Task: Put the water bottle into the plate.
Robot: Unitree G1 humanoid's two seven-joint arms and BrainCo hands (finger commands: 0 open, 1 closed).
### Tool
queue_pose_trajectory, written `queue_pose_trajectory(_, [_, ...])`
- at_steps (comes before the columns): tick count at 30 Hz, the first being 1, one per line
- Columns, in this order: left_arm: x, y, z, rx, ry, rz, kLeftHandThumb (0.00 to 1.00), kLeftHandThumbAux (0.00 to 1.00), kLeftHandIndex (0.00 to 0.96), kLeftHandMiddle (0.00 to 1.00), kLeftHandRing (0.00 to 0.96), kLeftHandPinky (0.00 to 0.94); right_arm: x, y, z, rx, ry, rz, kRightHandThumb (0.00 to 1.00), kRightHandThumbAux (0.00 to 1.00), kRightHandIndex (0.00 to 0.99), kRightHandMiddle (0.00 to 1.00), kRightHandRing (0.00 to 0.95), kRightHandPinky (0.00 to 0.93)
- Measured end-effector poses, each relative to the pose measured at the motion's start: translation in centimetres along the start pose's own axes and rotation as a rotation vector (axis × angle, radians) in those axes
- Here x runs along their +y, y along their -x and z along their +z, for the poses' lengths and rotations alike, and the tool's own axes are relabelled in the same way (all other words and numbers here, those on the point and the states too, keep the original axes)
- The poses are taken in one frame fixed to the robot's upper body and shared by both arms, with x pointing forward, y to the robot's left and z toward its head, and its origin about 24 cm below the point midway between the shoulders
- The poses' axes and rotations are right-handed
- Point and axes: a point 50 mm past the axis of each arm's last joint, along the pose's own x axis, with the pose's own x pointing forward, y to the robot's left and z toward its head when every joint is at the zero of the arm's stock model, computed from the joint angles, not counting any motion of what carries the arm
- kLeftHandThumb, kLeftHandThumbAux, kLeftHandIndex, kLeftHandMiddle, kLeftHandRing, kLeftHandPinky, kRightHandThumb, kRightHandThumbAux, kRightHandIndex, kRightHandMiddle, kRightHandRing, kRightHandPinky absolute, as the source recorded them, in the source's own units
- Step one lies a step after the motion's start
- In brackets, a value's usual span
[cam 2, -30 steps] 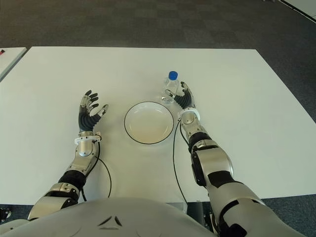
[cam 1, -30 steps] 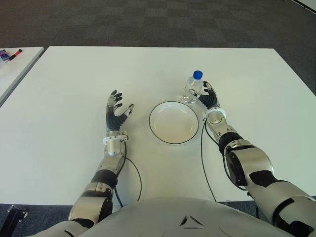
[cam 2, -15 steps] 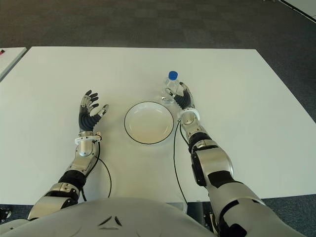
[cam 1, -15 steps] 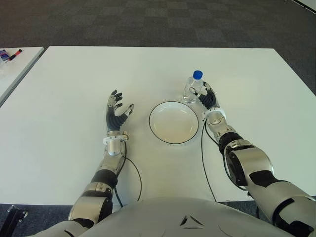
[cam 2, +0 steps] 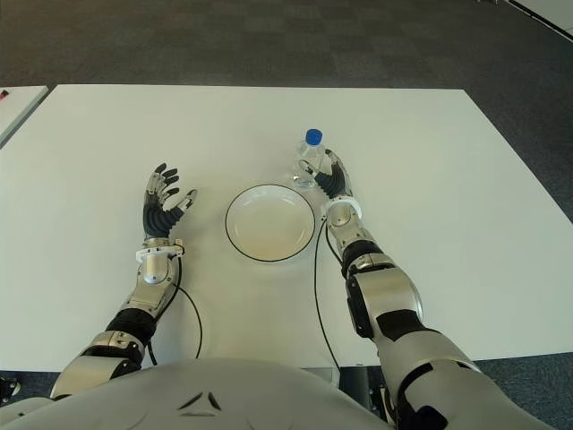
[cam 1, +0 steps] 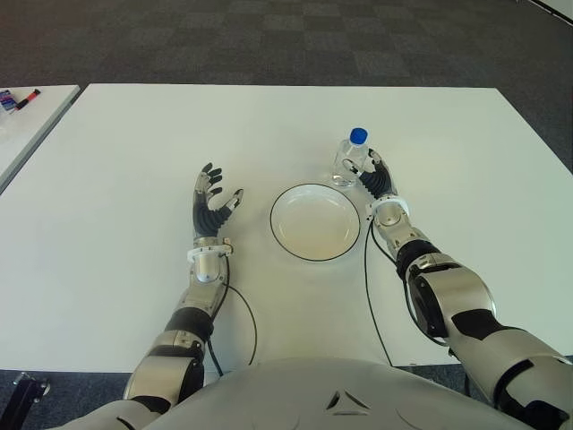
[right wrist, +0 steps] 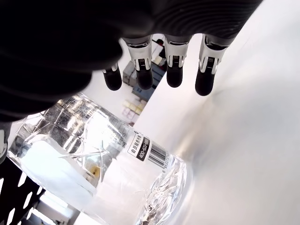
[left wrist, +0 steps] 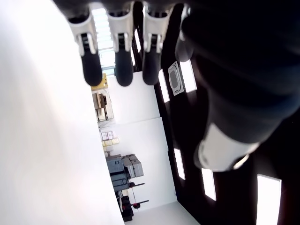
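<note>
One clear water bottle (cam 1: 350, 159) with a blue cap (cam 1: 358, 135) stands upright on the white table (cam 1: 134, 152), just ahead of the right hand (cam 1: 376, 179) and against its palm. The wrist view shows that hand's fingers (right wrist: 173, 65) extended past the bottle, not wrapped around it. One empty white plate (cam 1: 315, 221) with a dark rim lies just to the hand's inner side. The left hand (cam 1: 210, 202), fingers spread and holding nothing, shows beyond the plate's far side.
</note>
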Motion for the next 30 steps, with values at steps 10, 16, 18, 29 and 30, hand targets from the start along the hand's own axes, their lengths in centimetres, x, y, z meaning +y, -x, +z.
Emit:
queue_pose_trajectory(10, [0.1,0.0,-0.1,0.007,0.008,0.004,0.236,0.781,0.115,0.195,0.203,0.239,0.2,0.0,0.1,-0.005,0.009,0.008,0.525,0.373,0.000,0.000,0.015,0.143])
queue_pose_trajectory(16, [0.1,-0.1,-0.1,0.008,0.014,0.004,0.242,0.780,0.115,0.193,0.200,0.238,0.3,-0.1,0.4,-0.014,0.013,0.012,0.533,0.377,0.000,0.000,0.015,0.142])
queue_pose_trajectory(18, [0.1,-0.1,-0.1,0.007,0.016,0.006,0.244,0.782,0.115,0.193,0.201,0.243,0.4,-0.1,0.5,-0.017,0.013,0.012,0.538,0.378,0.000,0.000,0.015,0.141])
queue_pose_trajectory(29, [0.1,-0.1,-0.1,0.007,0.015,0.004,0.265,0.792,0.121,0.197,0.211,0.254,0.6,-0.4,1.7,-0.060,0.002,0.012,0.593,0.378,0.000,0.000,0.000,0.126])
queue_pose_trajectory(30, [0.1,-0.1,-0.1,0.008,0.015,0.004,0.266,0.792,0.120,0.197,0.210,0.253,0.6,-0.4,1.8,-0.065,0.000,0.013,0.595,0.377,0.000,0.000,0.000,0.126])
